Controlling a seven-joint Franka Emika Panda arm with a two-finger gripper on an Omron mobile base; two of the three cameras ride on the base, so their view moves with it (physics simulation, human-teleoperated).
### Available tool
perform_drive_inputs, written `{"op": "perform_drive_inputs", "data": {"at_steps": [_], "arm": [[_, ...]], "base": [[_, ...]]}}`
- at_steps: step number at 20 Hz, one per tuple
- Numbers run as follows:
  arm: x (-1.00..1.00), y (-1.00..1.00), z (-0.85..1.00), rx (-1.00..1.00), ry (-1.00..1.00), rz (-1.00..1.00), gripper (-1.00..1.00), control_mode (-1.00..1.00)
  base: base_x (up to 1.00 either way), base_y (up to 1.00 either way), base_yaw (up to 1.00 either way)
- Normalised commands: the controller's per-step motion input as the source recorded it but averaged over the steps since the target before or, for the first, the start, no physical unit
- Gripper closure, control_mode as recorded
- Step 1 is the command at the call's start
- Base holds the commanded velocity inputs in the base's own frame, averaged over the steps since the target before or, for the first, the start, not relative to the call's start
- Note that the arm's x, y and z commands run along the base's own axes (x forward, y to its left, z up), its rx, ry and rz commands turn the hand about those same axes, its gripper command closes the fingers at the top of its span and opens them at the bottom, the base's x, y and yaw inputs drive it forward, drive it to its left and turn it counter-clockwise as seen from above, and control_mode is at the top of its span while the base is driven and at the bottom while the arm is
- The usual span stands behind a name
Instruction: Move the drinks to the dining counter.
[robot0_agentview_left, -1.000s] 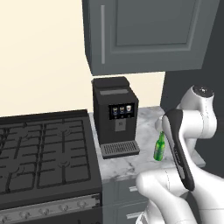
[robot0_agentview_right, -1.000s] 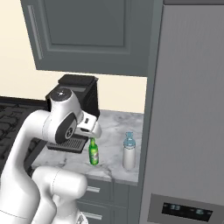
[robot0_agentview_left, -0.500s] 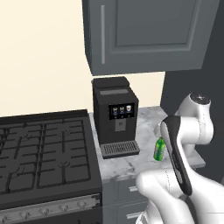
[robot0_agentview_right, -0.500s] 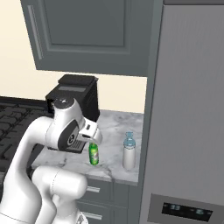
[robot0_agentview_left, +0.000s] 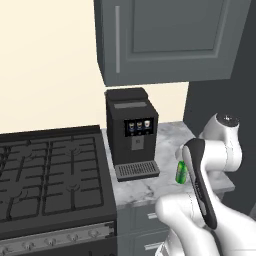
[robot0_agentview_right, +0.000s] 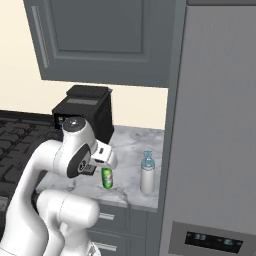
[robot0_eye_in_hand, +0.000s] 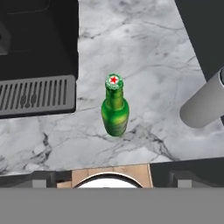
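Green glass bottle (robot0_eye_in_hand: 115, 111) is what you're looking down on in the hand view: glossy, round-bodied, tapering to a narrow neck, capped in green with a small red star on top. It stands upright on the marble bench (robot0_eye_in_hand: 144, 52), just beside the drip tray of the coffee machine (robot0_eye_in_hand: 37, 52) and apart from it. From the right base view you see the same bottle (robot0_agentview_right: 107, 178) near the bench's front edge, with a pale band round its middle.

Your second drink, a pale bottle with a bluish top (robot0_agentview_right: 146, 174), stands near it on the side toward the tall grey refrigerator (robot0_agentview_right: 210, 125); in the hand view it shows as a smooth grey-white cylinder (robot0_eye_in_hand: 204, 104) at the edge of the picture.

The bench is pale stone with grey veining, polished and flat, over grey drawer fronts. The coffee machine (robot0_agentview_left: 131, 132) is a matte black box with a small lit screen and a ribbed grille at its foot. Beside it sits a black gas stove (robot0_agentview_left: 50, 175) with heavy grates. Grey panelled cabinets (robot0_agentview_left: 165, 37) hang above, against a cream wall.

Your pincer (robot0_agentview_right: 102, 165) hangs over the green bottle with its jaws spread wide, gripping nothing.
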Motion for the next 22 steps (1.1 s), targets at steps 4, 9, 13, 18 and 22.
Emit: {"op": "perform_drive_inputs", "data": {"at_steps": [4,9,13,18,22], "arm": [[0.11,-0.03,-0.03,0.00,-0.02,0.02,-1.00,-1.00],[0.16,-0.02,-0.07,0.00,0.00,0.02,-1.00,-1.00],[0.19,0.00,-0.08,0.00,0.00,0.01,-1.00,-1.00],[0.14,0.00,-0.05,0.00,0.00,0.02,-1.00,-1.00],[0.21,0.00,-0.10,0.00,0.00,0.02,-1.00,-1.00]], "base": [[0.00,0.00,0.00],[0.00,0.00,0.00],[0.00,0.00,0.00],[0.00,0.00,0.00],[0.00,0.00,0.00]]}}
